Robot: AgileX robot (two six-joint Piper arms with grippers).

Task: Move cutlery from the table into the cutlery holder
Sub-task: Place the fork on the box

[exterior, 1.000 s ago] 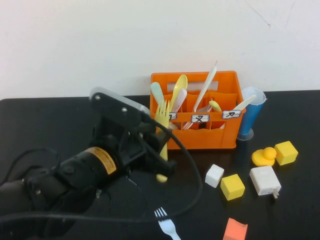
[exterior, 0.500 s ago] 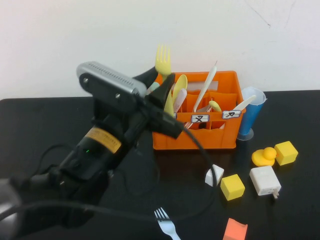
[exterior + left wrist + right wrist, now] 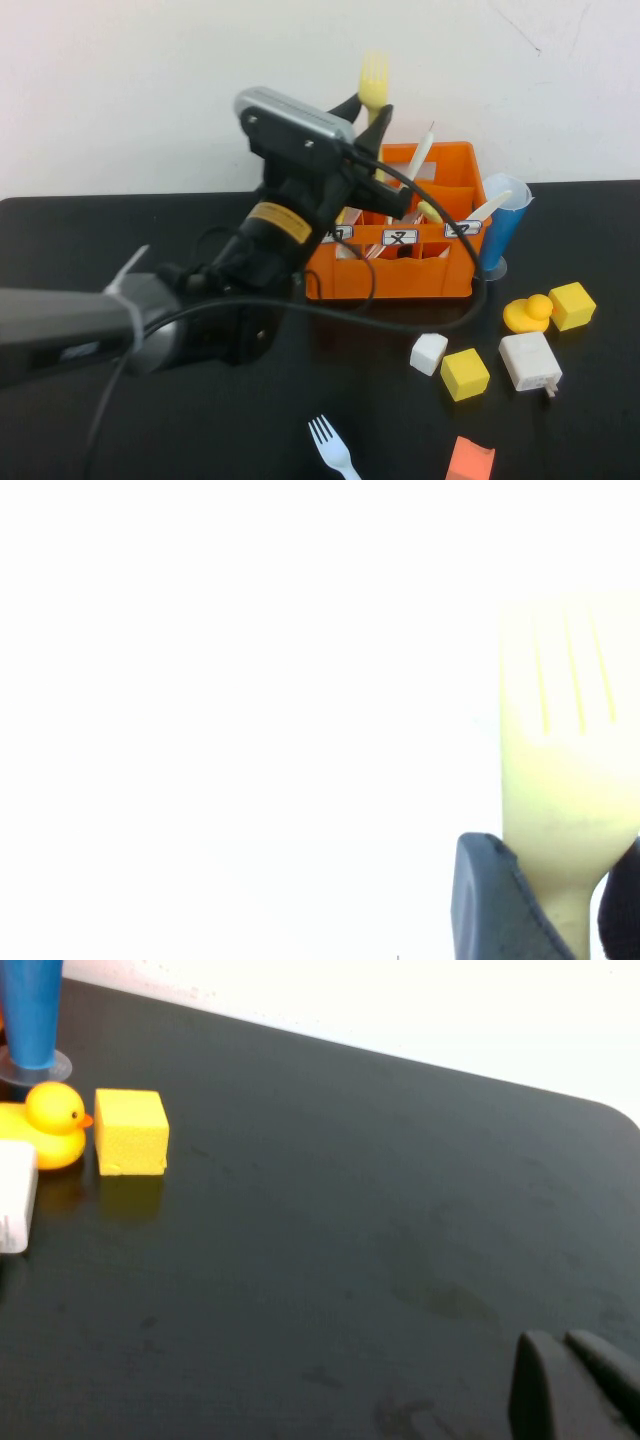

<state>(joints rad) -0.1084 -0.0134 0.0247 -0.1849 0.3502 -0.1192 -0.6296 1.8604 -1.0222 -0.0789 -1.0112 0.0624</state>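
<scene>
Left gripper (image 3: 368, 108) is raised above the rear left part of the cutlery holder (image 3: 400, 275), its dark fingers (image 3: 495, 905) clamped on the handle of a smooth, pale yellow fork (image 3: 570, 780) held upright, tines flat and pointing up.

The holder, directly below the gripper, is a ribbed orange plastic crate with inner compartments and three small white labels on its front; several pastel utensils stand in it.

A light blue fork (image 3: 333, 452) lies flat on the glossy black table (image 3: 100, 240), well apart from the gripper, on the near side.

Right gripper (image 3: 575, 1385) sits low over bare tabletop, fingers pressed together, holding nothing. A yellow cube (image 3: 131, 1131) and rubber duck (image 3: 45, 1125) lie well apart from it.
</scene>
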